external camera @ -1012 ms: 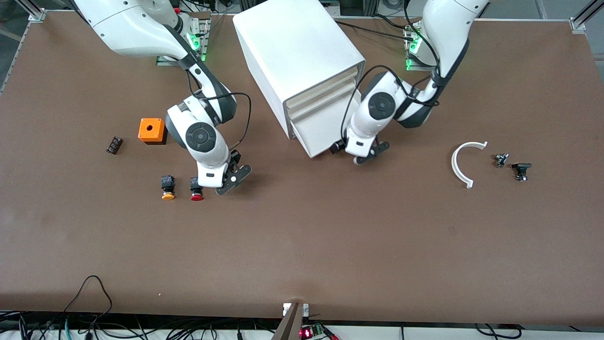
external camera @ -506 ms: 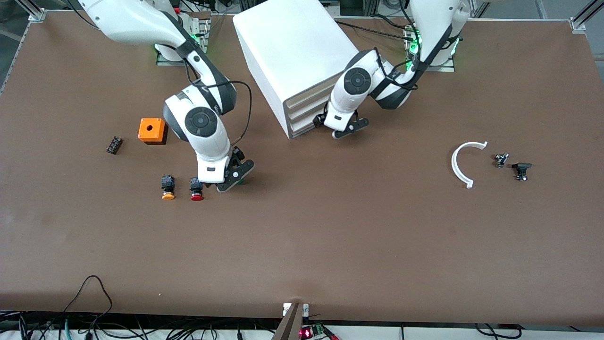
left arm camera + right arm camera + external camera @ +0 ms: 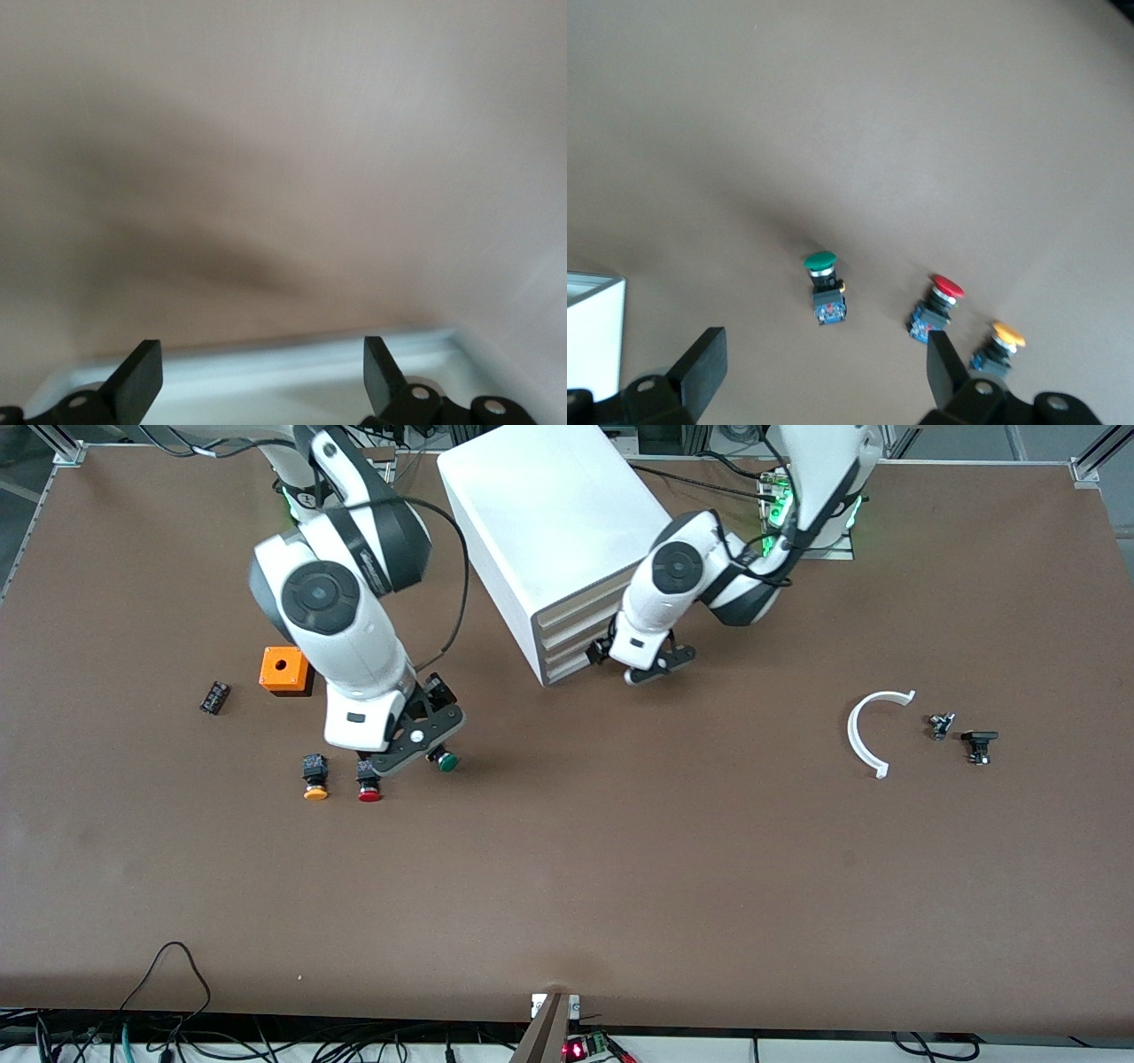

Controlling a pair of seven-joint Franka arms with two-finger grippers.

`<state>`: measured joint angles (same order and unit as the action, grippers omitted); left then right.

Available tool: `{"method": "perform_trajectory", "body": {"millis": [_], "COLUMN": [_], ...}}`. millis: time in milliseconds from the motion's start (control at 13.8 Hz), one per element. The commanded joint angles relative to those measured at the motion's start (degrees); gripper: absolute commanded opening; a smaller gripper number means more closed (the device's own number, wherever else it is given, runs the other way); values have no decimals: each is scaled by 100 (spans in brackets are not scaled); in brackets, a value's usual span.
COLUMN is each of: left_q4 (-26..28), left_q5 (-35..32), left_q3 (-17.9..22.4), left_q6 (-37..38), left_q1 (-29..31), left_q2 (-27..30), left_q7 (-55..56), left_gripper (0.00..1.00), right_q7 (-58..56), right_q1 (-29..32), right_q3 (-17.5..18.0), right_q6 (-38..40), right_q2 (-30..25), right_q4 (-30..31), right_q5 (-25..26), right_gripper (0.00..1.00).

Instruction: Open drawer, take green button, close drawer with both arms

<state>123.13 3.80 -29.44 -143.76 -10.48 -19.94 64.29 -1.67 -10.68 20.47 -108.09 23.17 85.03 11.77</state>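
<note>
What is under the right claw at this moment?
The open right claw hangs over the brown table. The green-capped push button lies there beside the red-capped button and orange-capped button. The claw covers part of the green button's body in the front view.

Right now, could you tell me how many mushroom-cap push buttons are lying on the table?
3, in a row toward the right arm's end of the table: the orange-capped button, the red-capped button beside it, then the green-capped button, all under the raised right end effector. Drawers may hide more.
</note>
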Motion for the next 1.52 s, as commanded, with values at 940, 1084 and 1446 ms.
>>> {"method": "perform_trajectory", "body": {"millis": [940,1084,1446], "left_q4": [-3753,-4120,-4157], "left_q5": [-108,-143,-152], "left_q3": [2259,2302,2311], "left_q6": [6113,6228,6211], "left_q1": [1426,1461,1488], "left_q2": [1555,1546,1528], "left_q7": [-4942,-6036,-6236], "left_gripper": [100,100,100], "right_q7": [1645,1259,273], "right_q1": [1455,1429,1438], "right_q3": [-1350,-1528,-1906], "right_q6": [1922,2134,2337], "right_q2": [-1140,-1306,-1701], "right_q4": [-356,-286,214], "right_q5": [-647,-588,-676], "right_gripper": [100,100,100]}}
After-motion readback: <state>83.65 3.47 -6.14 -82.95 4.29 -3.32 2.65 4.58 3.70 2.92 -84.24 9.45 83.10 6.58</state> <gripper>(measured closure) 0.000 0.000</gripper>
